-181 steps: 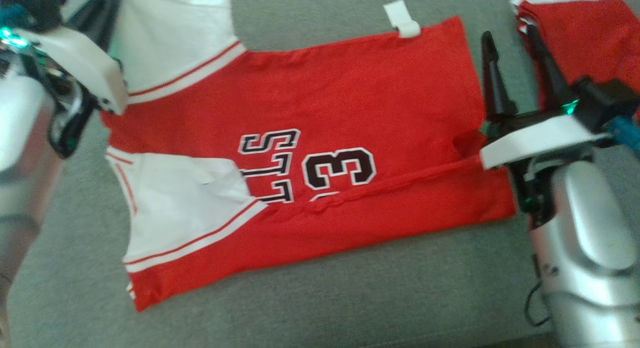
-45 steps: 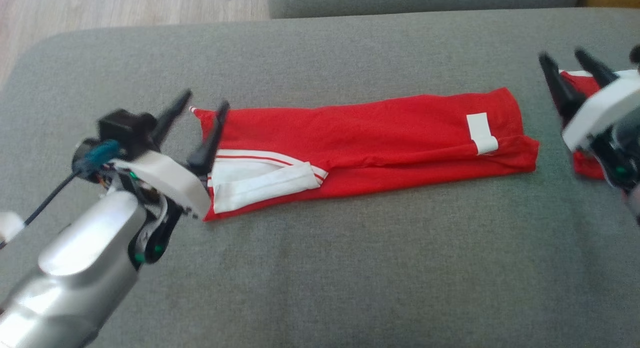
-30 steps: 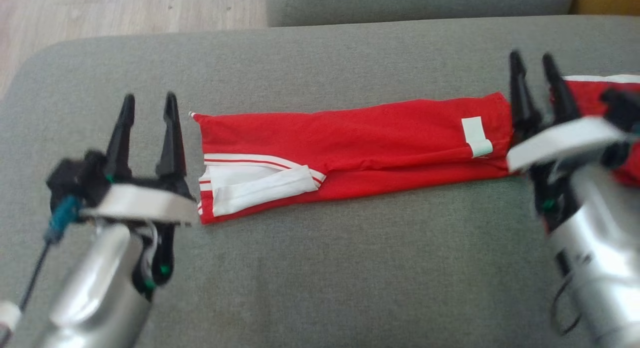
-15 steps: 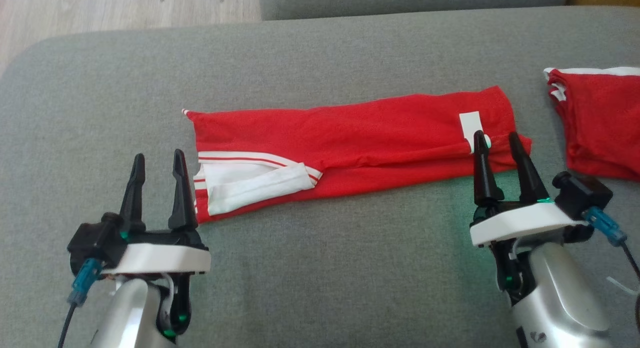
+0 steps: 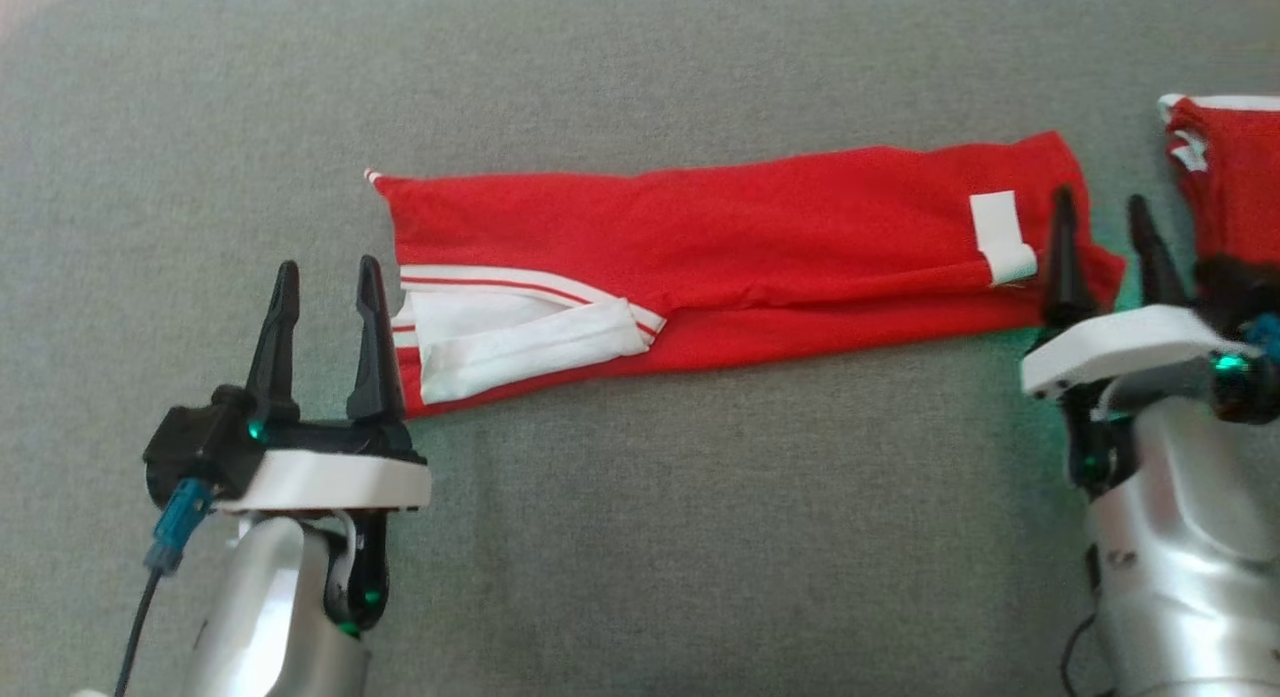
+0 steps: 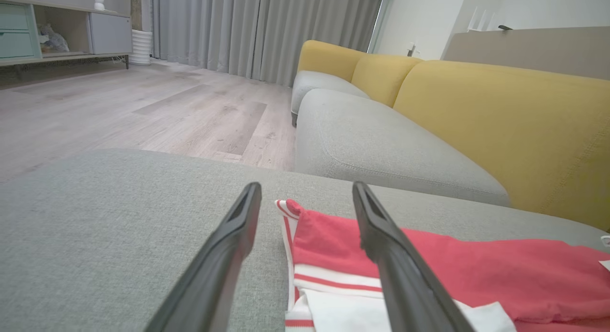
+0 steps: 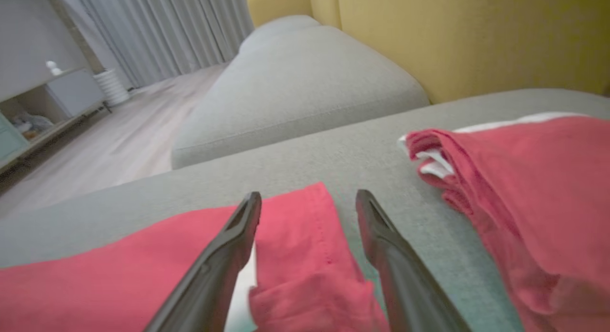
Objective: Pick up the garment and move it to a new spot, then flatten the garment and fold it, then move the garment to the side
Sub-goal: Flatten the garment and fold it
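One long red garment [image 5: 760,247], folded flat.

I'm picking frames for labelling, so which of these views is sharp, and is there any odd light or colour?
Head view: fairly sharp with even light, and a green glow on the cushion beside the right gripper. Left wrist view: crisp room, though the left gripper softens near the lens, and the garment looks pinker than in the head view. Right wrist view: soft throughout.

soft, even daylight, no hard shadows. right wrist view blurred (left wrist sharper). faint green glow on cushion [image 5: 700,537] by right gripper [image 5: 1100,199].
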Tool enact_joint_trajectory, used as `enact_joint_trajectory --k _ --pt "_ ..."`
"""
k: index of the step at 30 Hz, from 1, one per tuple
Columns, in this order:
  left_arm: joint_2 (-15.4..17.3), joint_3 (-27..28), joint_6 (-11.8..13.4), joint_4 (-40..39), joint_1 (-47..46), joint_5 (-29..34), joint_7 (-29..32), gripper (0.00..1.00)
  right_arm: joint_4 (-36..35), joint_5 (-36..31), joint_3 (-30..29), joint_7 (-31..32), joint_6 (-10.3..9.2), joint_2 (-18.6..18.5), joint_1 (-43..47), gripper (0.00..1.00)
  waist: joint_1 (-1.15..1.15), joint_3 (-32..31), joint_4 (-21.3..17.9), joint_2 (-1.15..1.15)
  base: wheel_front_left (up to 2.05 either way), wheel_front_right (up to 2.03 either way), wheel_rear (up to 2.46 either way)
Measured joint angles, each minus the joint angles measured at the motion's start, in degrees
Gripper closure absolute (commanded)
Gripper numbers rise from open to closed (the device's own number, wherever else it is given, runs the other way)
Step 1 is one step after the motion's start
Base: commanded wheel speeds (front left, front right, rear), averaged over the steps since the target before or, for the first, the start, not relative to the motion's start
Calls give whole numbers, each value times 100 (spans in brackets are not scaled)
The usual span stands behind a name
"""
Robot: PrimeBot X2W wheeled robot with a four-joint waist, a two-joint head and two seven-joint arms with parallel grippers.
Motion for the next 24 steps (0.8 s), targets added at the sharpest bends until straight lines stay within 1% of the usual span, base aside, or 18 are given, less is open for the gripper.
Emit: enact_joint_trajectory --k 3,6,11,14,15,16,17,21,24 --pt "-47 14 -69 43 -69 51 0 0 421 -294 -541 111 0 0 -194 0 0 94 73 0 0 0 0" --pt "-65 34 -91 71 -87 86 0 0 858 -504 -805 221 0 -7 -274 0 0 156 133 0 0 0 0" --pt "-81 82 -140 136 -102 143 0 0 1391 -579 -789 260 0 -25 -521 0 0 192 160 0 0 0 0" --pt "-92 103 -144 149 -114 152 0 0 1651 -578 -649 258 0 -47 -683 0 -1 185 141 0 0 0 0" --pt "-93 113 -145 160 -130 186 0 0 1727 -563 -589 247 0 -52 -723 4 -1 179 132 0 0 0 0" --pt "-94 123 -145 165 -152 194 0 0 1790 -544 -517 197 0 -66 -750 67 -1 172 120 0 0 0 0" --pt "-97 140 -146 164 -173 194 0 0 1834 -525 -438 144 0 -70 -769 100 0 162 103 0 0 0 0" --pt "-104 181 -188 167 -179 245 0 0 1928 -559 -344 36 0 -49 -786 100 0 113 42 0 0 0 0" --pt "-112 192 -188 174 -177 246 0 0 1913 -822 -559 -2 0 11 -769 100 0 34 -13 0 0 0 0"
